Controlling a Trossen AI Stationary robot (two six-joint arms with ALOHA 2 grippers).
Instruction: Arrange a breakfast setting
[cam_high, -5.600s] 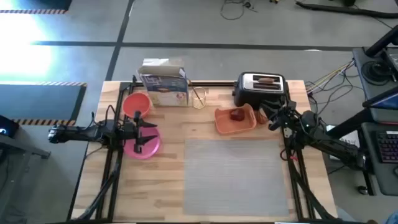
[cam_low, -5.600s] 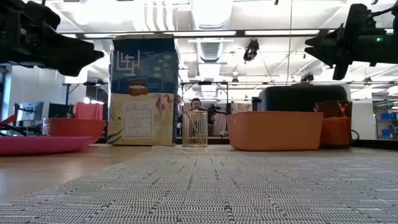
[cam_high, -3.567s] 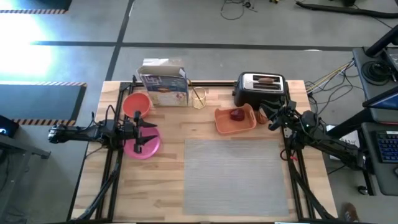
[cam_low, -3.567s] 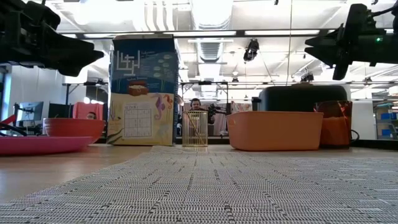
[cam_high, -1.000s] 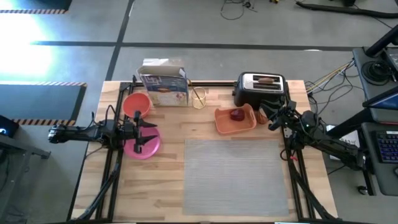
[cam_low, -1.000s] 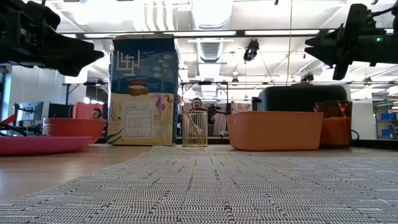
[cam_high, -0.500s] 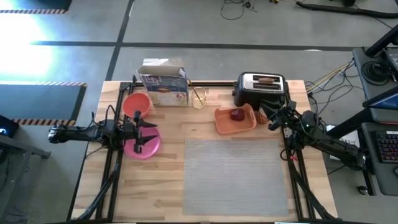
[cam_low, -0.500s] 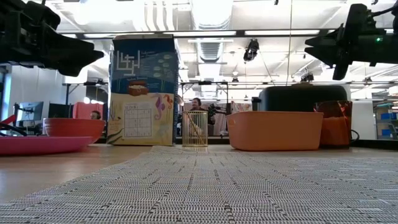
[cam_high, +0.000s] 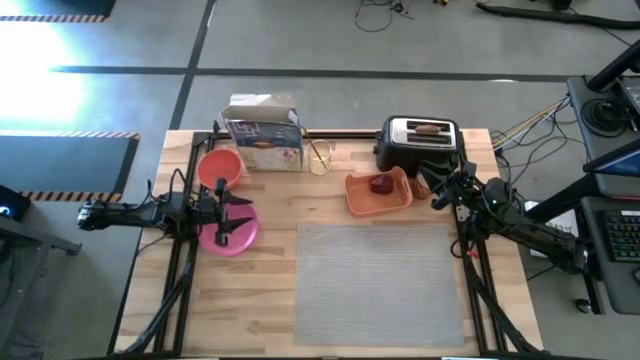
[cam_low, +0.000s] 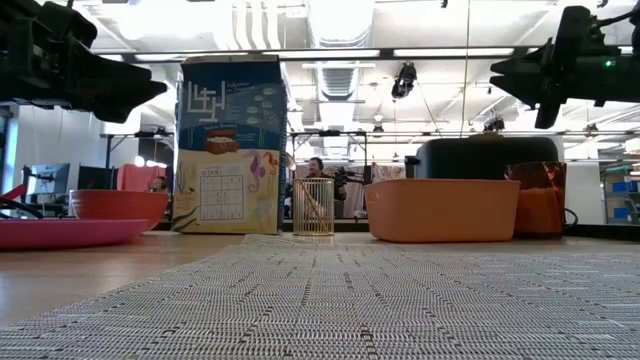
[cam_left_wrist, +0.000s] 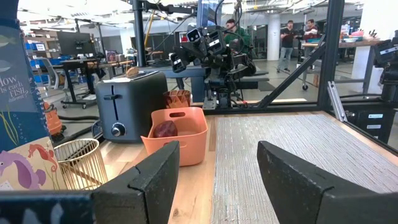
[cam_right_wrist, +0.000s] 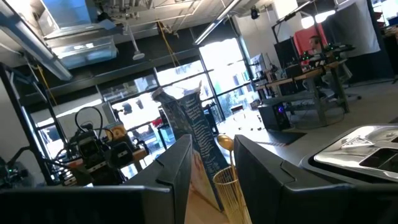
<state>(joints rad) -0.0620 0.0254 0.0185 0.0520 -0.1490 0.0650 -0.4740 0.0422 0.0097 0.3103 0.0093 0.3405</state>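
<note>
— Where is the grey placemat?
— It lies flat on the tabletop, low and right of middle in the high view. The pink plate and orange bowl sit at the left. The red apple is in the orange tray.
— And the arms?
— The left gripper hangs over the plate, fingers spread. The right gripper hangs by the toaster, fingers a little apart.

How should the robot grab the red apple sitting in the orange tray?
Likely from straight above, fingers closing across the round middle of the red apple. The walls of the orange tray block a sideways reach, while its top is open. The right gripper, open, hovers nearest, just beside the tray.
</note>
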